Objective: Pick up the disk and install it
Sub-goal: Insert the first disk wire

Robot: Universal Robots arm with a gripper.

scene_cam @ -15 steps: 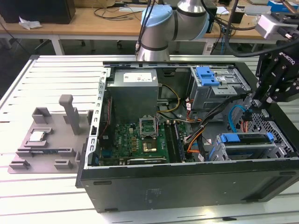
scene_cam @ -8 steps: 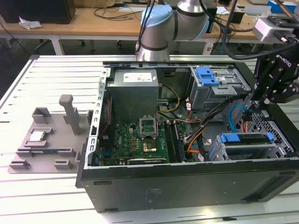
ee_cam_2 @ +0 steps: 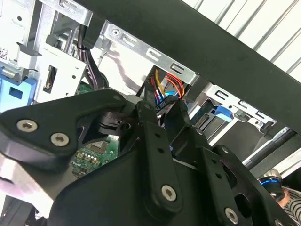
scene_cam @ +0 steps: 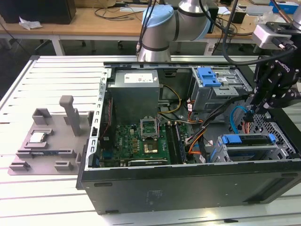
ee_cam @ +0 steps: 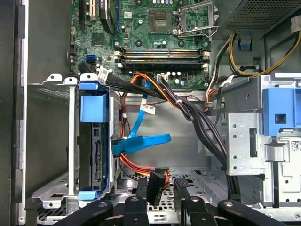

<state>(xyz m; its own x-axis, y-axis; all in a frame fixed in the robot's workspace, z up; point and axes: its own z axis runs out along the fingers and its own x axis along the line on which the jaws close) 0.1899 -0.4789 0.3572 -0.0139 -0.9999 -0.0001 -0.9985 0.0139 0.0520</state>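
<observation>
The gripper (ee_cam: pixel 160 184) hangs low inside the open case (scene_cam: pixel 188 188), and its fingers (ee_cam_2: pixel 149 101) are clamped on a small black plug (ee_cam: pixel 156 184) with red, orange and yellow wires (ee_cam_2: pixel 170 86) running from it. The disk (ee_cam: pixel 95 153) is already seated on edge in the metal cage (ee_cam: pixel 71 141) just beside the gripper, with the blue rail (ee_cam: pixel 94 101) around it and its connector edge facing the open middle of the case. A flat blue cable (ee_cam: pixel 146 141) lies between the disk and the gripper, close to the plug. The green board (ee_cam: pixel 155 42) sits farther off, beyond the cables. Another cage with a blue bracket (ee_cam: pixel 281 110) stands on the gripper's other side, across from the disk.
</observation>
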